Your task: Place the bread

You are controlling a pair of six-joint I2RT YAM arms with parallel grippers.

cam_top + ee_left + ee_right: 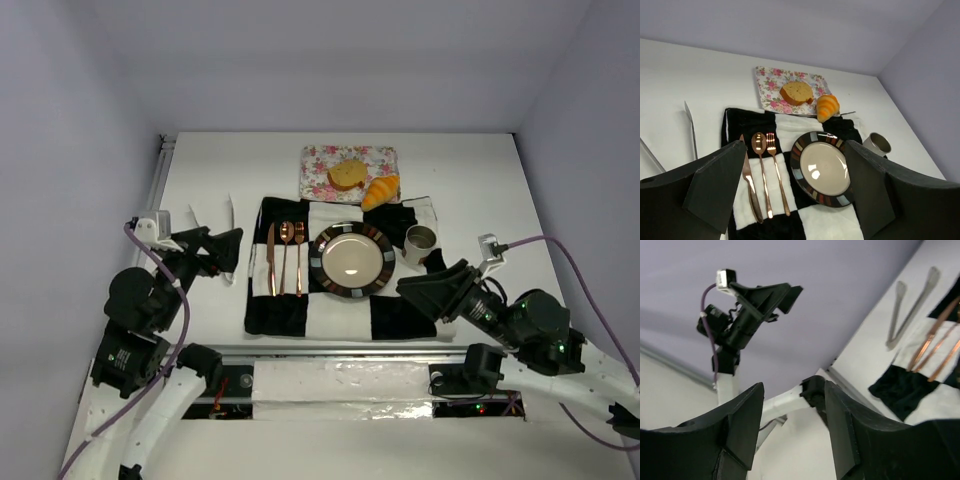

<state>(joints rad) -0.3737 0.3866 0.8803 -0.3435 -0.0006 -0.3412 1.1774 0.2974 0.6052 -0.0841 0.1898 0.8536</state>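
Top view high behind, wrist views low, left faces plate (822, 167), right faces left arm (735, 325)

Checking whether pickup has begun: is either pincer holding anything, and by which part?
Nothing is held: left pincer and right pincer are both open and empty.

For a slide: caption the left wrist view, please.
Open left gripper frames a checkered placemat with plate, cutlery and cup; bread slice and croissant sit on the floral tray behind.
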